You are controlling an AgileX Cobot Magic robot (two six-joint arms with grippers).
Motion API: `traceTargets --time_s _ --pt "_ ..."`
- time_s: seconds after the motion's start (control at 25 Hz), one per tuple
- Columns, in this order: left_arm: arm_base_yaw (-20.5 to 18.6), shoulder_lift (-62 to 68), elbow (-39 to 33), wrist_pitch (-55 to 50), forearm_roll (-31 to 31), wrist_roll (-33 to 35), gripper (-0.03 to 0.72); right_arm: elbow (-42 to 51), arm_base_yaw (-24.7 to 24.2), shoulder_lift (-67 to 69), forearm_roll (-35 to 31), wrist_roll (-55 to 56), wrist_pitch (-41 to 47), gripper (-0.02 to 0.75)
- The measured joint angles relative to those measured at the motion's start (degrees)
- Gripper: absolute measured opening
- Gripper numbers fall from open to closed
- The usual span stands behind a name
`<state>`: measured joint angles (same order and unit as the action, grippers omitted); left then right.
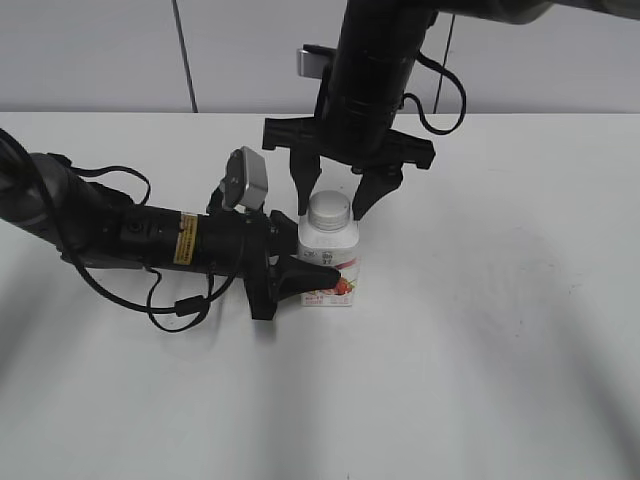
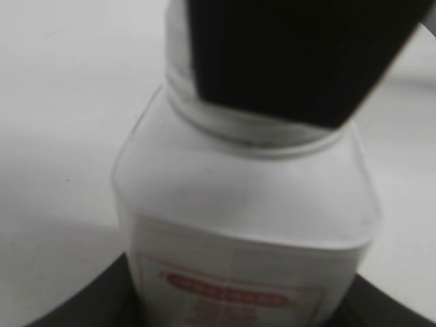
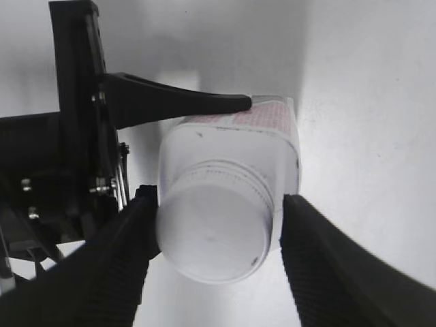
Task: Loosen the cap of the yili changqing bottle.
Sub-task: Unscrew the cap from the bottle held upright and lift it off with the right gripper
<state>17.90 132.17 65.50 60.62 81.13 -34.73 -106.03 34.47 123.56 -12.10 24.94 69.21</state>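
The yili changqing bottle [image 1: 335, 240] stands upright on the white table, white with a pink-red strawberry label. My left gripper [image 1: 320, 260] lies low from the left and is shut on the bottle's body; the left wrist view shows the bottle [image 2: 245, 204] filling the space between the jaws [image 2: 238, 310]. The white ribbed cap [image 1: 329, 209] sits on the neck. My right gripper [image 1: 333, 207] hangs from above, open, with a finger on each side of the cap. In the right wrist view the cap [image 3: 211, 235] lies between the fingers [image 3: 219, 208]; the left finger is against it, the right one a little apart.
The white table [image 1: 500, 350] spreads all round, with a grey wall behind. The left arm's black cable [image 1: 180, 305] loops on the table beside the arm. The left gripper's front finger [image 3: 197, 102] runs along the bottle's side.
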Motion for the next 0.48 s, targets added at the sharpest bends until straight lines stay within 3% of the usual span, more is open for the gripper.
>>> traceTargets --time_s 0.12,0.24,0.48 --pt "0.00 0.00 0.00 0.00 -0.05 0.00 0.358 0.00 0.00 0.00 0.00 0.00 0.12 0.462" --pt "0.00 0.00 0.00 0.00 -0.05 0.00 0.357 0.00 0.00 0.00 0.06 0.00 0.17 0.398" --pt "0.00 0.00 0.00 -0.06 -0.05 0.00 0.357 0.00 0.00 0.00 0.29 -3.65 0.23 0.396"
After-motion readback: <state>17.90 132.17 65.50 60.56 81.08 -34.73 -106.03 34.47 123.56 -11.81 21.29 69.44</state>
